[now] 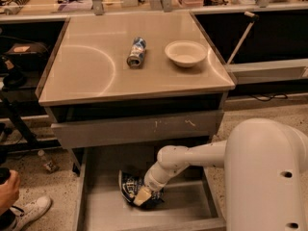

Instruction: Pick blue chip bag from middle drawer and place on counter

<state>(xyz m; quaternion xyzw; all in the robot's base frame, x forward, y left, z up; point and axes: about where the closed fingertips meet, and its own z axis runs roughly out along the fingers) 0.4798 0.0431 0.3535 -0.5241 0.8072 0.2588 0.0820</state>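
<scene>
Reaches low with the arm (192, 157) into the pulled-out drawer (187, 205), passing under the scratched drawer front (134, 127) above it. Sets the gripper (143, 195) down on the bag (126, 184), touching its crumpled top towards the right side. Cannot tell whether open around the foil or already closed on it; hidden by the wrist and the folds of the bag.

Finds the bag on the flat drawer floor, left of centre and towards the back, lying loose and apart from the side walls, so with room for coming at it from above. Looks like the grasping step, with lift and carry not yet done. Probably needs a firm hold on a fold, as slick, crumpled foil may slip or merely flatten.

Must then clear the scratched front and the rim of the counter (91, 73) on the way up. Offers bare surface on the counter's left and front; holds a can (136, 52) on its side and a bowl (186, 53) towards the back right, both well apart from that free area.

Shows a person's hand (7, 189) at the left edge, away from the drawer.
</scene>
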